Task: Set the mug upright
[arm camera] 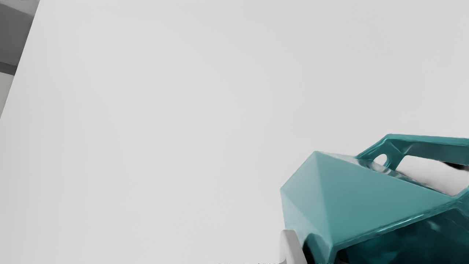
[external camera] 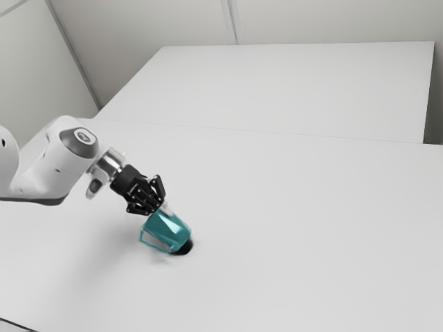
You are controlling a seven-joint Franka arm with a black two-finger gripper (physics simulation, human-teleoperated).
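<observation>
Tilted mug [external camera: 166, 228] at the claw [external camera: 164, 207], well in from the far edge of the surface [external camera: 297, 214].
The mug leans, its dark end low and toward the exterior view's right, its other end up by the claw; the handle [external camera: 141, 236] is on the exterior view's left side of it (a thin teal loop). Whether the dark end touches the surface I cannot tell. The claw is right at the mug, but how far open it is, and whether it has hold of the mug, I cannot tell.
</observation>
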